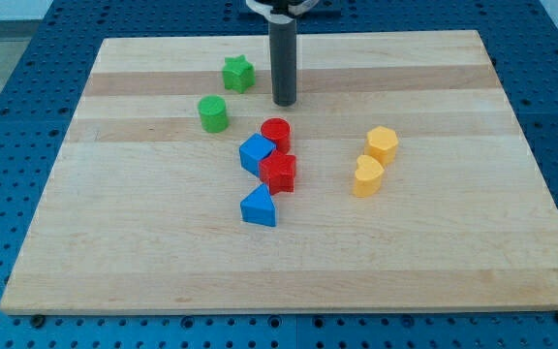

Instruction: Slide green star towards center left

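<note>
Camera view: no hand, just rod; my tip (285,102) just right of green star (238,74), not touching.

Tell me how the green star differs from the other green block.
The green star has pointed arms; the green cylinder is round with a flat top. The star lies nearer the view's top, just left of my tip; the cylinder sits lower and further left. Both share the same green and similar size.
</note>
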Robot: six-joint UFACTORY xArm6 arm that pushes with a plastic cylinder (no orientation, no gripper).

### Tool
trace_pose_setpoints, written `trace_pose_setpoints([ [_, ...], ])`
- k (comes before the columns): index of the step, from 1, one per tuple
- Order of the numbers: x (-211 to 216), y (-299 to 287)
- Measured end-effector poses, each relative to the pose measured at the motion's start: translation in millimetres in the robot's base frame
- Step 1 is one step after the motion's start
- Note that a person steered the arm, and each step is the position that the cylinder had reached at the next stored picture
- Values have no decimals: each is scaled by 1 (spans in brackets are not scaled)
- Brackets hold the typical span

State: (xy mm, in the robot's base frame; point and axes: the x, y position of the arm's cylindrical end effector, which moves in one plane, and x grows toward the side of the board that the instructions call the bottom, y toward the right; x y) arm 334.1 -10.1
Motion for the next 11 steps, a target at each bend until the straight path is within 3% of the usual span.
trace_pose_setpoints([
  [4,-66,-21],
  [5,-66,-39],
  [8,-48,-105],
  [11,1,-180],
])
